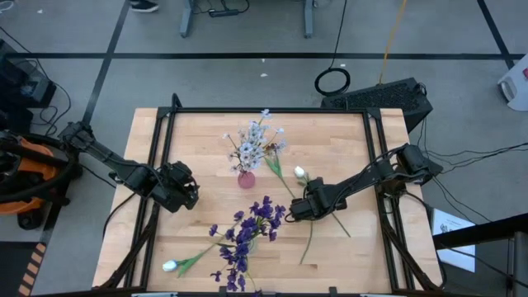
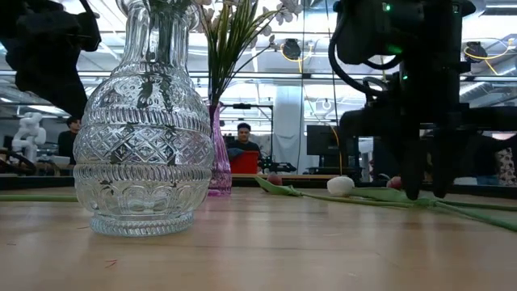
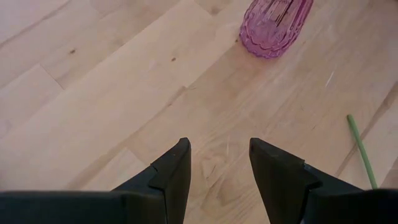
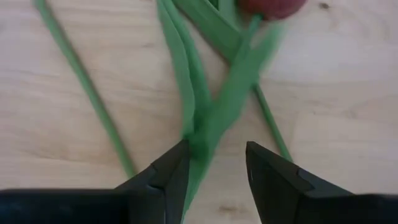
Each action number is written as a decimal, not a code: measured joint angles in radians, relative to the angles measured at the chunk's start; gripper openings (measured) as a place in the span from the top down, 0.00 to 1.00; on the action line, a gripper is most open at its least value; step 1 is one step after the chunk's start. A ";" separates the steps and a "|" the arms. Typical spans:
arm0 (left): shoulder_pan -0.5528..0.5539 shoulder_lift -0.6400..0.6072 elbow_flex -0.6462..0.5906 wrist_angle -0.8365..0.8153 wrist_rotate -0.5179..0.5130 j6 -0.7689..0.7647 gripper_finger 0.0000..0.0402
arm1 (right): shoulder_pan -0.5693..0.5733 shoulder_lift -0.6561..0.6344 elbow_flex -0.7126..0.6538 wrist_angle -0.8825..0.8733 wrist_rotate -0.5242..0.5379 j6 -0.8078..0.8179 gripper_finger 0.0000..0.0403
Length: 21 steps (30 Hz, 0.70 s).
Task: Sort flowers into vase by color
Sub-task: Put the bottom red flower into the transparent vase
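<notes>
A pink vase (image 1: 246, 178) holds pale lavender-white flowers (image 1: 254, 142). Dark purple clusters (image 1: 246, 235) stand in the clear glass vase (image 2: 144, 129) near the table's near edge. One white tulip (image 1: 170, 266) lies at the near left, and another white bud (image 1: 299, 172) lies right of the pink vase. My right gripper (image 1: 295, 208) is low over the table and open. Its fingers straddle the green leaves (image 4: 208, 124) of a dark red tulip (image 4: 270, 6) lying flat. My left gripper (image 1: 188, 191) hovers open over bare wood (image 3: 217, 143), left of the pink vase (image 3: 273, 25). My right gripper comes from above, pointing down, with one finger (image 4: 177, 165) at the edge of the red tulip's leaves (image 4: 198, 146) and the other clear of them. Whether that finger touches the leaf, I cannot tell. The tulip lies flat on the table.
More green stems (image 1: 308, 243) lie on the table to the right gripper's near side, and one (image 4: 87, 93) runs beside the leaves. The table's black frame rails (image 1: 161, 157) run along both sides. People sit in the room behind (image 2: 242, 141).
</notes>
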 joint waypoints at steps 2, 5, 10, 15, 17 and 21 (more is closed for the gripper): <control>0.000 0.000 0.000 0.003 0.000 0.000 0.58 | 0.000 0.000 0.000 0.003 0.023 0.000 0.64; 0.000 0.000 0.000 0.014 0.000 -0.001 0.58 | -0.006 0.002 0.000 0.010 0.057 -0.001 0.65; 0.000 0.001 0.000 0.065 0.000 -0.001 0.58 | -0.048 0.015 0.000 0.037 0.096 -0.085 0.69; 0.000 0.001 0.000 0.153 0.000 -0.003 0.58 | -0.088 0.023 -0.001 0.056 0.097 -0.220 0.78; 0.000 0.000 0.000 0.178 0.000 -0.004 0.58 | -0.095 0.024 -0.001 0.056 0.100 -0.289 0.83; 0.000 0.000 0.000 0.216 0.000 -0.061 0.58 | -0.086 0.024 -0.001 0.068 0.101 -0.449 0.96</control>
